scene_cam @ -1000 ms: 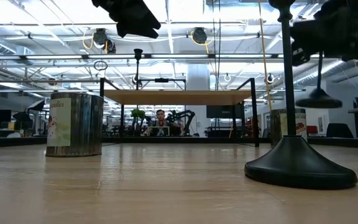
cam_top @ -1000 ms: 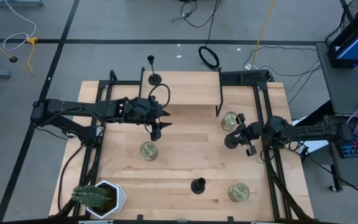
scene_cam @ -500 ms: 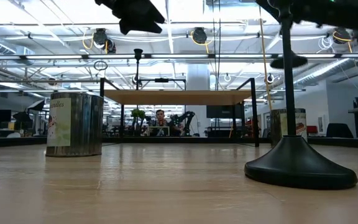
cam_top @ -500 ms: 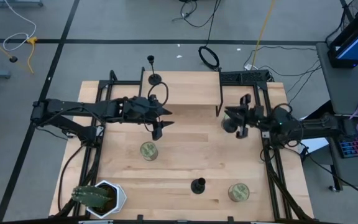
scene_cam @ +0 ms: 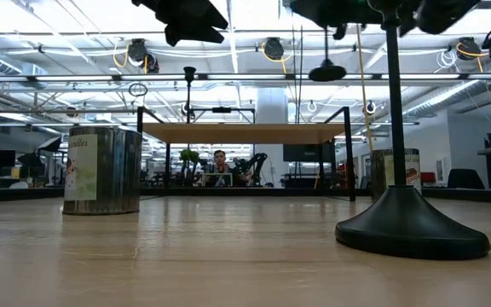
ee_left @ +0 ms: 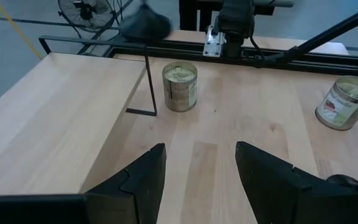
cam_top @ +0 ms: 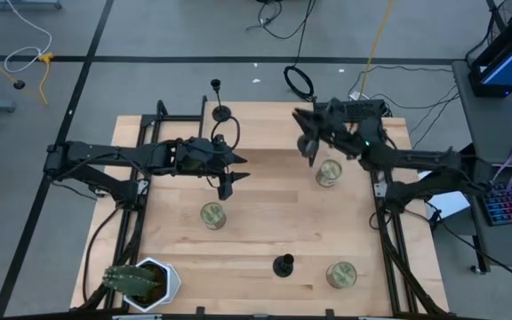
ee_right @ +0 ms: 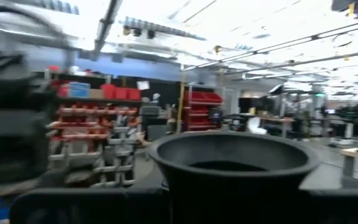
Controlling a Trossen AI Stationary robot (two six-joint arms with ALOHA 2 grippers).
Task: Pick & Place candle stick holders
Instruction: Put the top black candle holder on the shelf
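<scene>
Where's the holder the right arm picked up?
High view: the candle stick holder hangs in the right gripper above the raised shelf's right end, at the table's far side, near a greenish can.

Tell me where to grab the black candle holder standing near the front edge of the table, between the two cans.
Grip the candle holder by its thin stem, coming straight down from above with fingers either side. It stands upright on a wide, low base that offers little to pinch; the slim stem suits a narrow close. Nothing crowds it: the nearest can stands apart to one side.
</scene>
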